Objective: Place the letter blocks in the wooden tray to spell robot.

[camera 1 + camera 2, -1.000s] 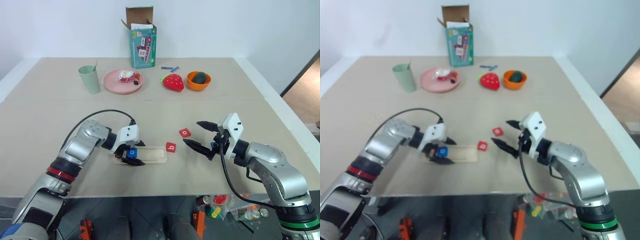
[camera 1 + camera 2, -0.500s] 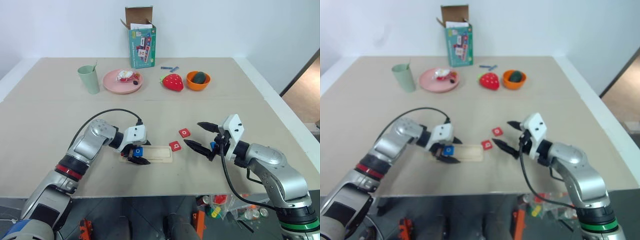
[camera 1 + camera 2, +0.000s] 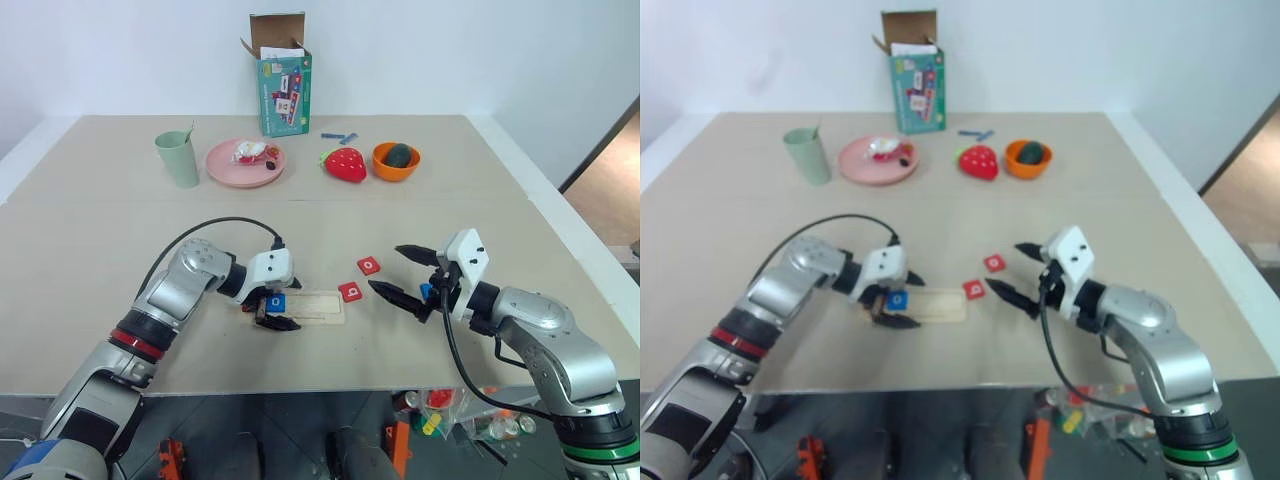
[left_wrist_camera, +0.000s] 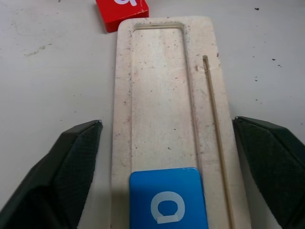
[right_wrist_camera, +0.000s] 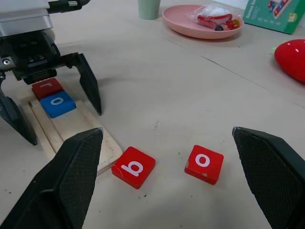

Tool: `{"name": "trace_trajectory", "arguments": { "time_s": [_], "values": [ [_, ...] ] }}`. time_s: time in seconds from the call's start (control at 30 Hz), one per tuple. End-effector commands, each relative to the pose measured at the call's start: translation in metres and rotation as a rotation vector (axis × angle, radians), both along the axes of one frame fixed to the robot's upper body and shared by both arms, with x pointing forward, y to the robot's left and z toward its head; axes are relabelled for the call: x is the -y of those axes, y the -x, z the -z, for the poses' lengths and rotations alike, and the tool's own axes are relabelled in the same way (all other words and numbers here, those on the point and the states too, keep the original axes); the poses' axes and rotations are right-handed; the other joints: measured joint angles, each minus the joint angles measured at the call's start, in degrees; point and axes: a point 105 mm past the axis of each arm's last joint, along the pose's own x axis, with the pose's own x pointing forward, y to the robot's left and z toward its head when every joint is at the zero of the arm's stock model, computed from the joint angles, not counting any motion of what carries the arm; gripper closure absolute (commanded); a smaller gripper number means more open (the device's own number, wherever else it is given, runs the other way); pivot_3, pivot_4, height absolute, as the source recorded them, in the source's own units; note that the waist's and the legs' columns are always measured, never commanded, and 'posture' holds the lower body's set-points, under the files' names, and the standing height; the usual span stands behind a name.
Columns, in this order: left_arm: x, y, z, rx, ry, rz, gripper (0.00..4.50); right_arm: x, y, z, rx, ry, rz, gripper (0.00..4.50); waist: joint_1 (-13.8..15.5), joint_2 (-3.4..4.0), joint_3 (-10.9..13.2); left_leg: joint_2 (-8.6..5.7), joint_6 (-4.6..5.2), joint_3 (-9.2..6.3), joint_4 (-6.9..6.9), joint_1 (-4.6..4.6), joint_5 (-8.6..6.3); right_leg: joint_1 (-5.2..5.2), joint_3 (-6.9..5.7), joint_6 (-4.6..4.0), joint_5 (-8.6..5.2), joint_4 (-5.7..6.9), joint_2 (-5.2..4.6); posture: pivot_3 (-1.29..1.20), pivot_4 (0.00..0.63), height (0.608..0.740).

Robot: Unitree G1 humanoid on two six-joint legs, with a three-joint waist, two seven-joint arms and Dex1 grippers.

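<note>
The left hand now stands wide open, its two black fingers straddling the left end of the long pale wooden tray; half a second ago it was already open around the blue square tile with a white "o". That tile now lies free in the tray's groove, just right of the red tile marked "r" at the far-left end. So "r" and "o" look placed, and the second letter seems to have been released cleanly.

The right hand hangs wide open and empty above the table, well to the right of the tray. Something small and blue sits behind its fingers; whether it is a tile I cannot tell.

The red tile with "b" lies on the table just off the tray's right end, and the red tile with "o" sits a little farther right. Judging by the word, "b" is needed next.
</note>
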Motion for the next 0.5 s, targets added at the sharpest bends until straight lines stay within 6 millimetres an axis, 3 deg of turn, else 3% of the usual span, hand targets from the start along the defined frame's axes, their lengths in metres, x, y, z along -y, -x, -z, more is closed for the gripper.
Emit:
{"name": "trace_trajectory", "arguments": {
  "time_s": [0.03,0.17,0.4,0.5],
  "values": [
    [0.000,-0.001,-0.011,0.048,0.011,0.014,0.04,0.000,-0.001,-0.014,0.054,0.017,-0.024,0.00,0.00,0.00,0.00,0.00,0.00,0.00,0.00,-0.01,0.00,0.00,0.01,0.00,0.00,0.00,0.01,0.00,0.150,0.740],
    [-0.002,-0.005,-0.021,0.075,0.023,0.019,0.04,0.000,-0.002,-0.016,0.052,0.045,-0.055,0.00,0.00,0.00,0.00,0.00,0.00,0.00,0.00,-0.01,0.00,0.00,0.02,0.00,0.00,0.00,0.03,0.00,0.150,0.740],
    [-0.015,-0.005,-0.080,0.117,0.246,0.039,0.04,0.001,-0.015,-0.013,0.021,0.195,-0.202,0.00,-0.27,0.01,0.03,0.04,0.01,0.00,0.04,-0.02,0.00,-0.01,0.16,-0.02,0.00,0.02,0.16,0.00,0.150,0.740],
    [-0.025,0.005,-0.087,0.054,0.324,0.030,0.04,0.002,-0.022,-0.007,0.009,0.262,-0.256,0.00,-0.52,0.02,0.03,0.06,0.01,0.01,0.03,-0.01,0.00,-0.01,0.20,0.02,-0.02,0.03,0.18,0.00,0.150,0.740]
  ]
}}
